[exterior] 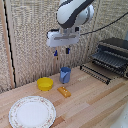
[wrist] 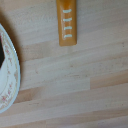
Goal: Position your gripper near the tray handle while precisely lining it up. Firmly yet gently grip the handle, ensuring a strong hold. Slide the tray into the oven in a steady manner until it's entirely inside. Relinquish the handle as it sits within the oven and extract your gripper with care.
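At lower left of the exterior view lies a patterned plate [exterior: 32,112]; above centre the gripper [exterior: 61,51] hangs with its blue tips parted, holding nothing. Far right, well apart and lower, the tray [exterior: 96,71] juts from the oven [exterior: 113,54].

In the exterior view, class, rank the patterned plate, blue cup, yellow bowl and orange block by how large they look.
1. Patterned plate, though it lies nearest the camera.
2. Blue cup and yellow bowl: too alike to rank.
3. Orange block.
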Controlling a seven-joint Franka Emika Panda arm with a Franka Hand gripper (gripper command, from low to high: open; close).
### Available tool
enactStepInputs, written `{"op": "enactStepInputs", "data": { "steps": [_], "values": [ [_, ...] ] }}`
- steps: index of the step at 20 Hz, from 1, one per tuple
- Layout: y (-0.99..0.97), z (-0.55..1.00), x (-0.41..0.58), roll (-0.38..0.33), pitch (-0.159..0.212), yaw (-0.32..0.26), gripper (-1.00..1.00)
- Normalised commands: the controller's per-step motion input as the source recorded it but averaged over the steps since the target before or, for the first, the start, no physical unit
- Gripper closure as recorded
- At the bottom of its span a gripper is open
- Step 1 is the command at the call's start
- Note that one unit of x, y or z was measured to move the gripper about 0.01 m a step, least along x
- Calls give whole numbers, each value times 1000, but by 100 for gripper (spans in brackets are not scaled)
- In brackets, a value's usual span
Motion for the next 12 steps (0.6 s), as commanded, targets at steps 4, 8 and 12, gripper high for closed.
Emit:
{"op": "enactStepInputs", "data": {
  "steps": [4, 8, 12],
  "values": [
    [-331, 49, -22, -271, -25, 66, -100],
    [-384, 9, -10, -334, -29, 64, -100],
    [-362, 1, 0, -323, -26, 80, -100]
  ]
}}
